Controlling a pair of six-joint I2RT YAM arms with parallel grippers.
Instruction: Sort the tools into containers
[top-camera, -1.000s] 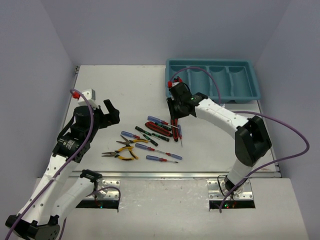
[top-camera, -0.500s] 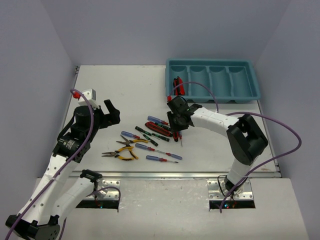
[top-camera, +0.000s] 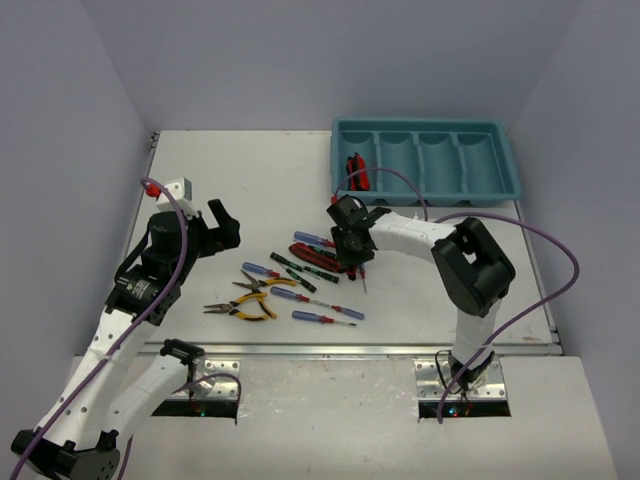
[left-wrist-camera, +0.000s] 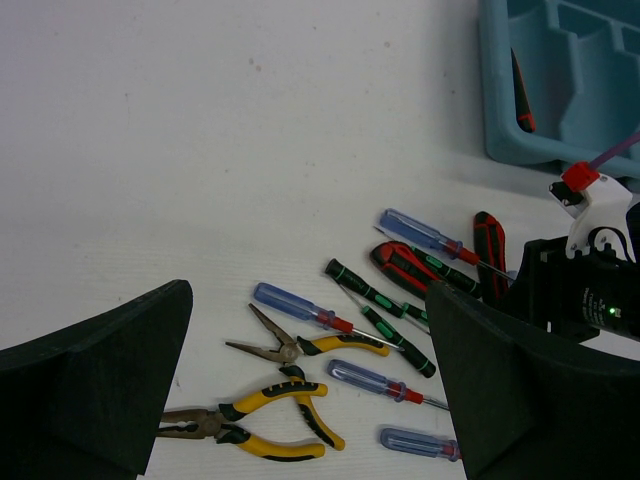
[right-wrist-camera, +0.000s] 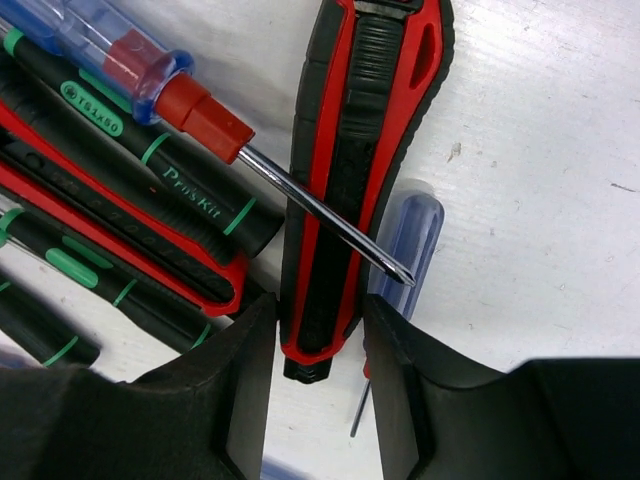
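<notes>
Right hand (right-wrist-camera: 318, 312) straddles a red-and-black knife (right-wrist-camera: 365, 150) at the 3 o'clock edge of the tool pile (top-camera: 300, 275). Its fingers (right-wrist-camera: 240, 385) are spread just beside the knife's flanks, not clearly pressing. A blue-handled screwdriver (right-wrist-camera: 120, 55) lays its shaft across the knife and could be flicked aside or dragged up in a lift. A second blue handle (right-wrist-camera: 412, 235), beside one finger, risks being pinched too. Left hand (top-camera: 224, 226) hangs wide open at 9 o'clock. The tray (top-camera: 420, 125) sits at 1 o'clock on the surface (top-camera: 240, 170). The knife's far end is cut off, and pad contact is hard to judge.
</notes>
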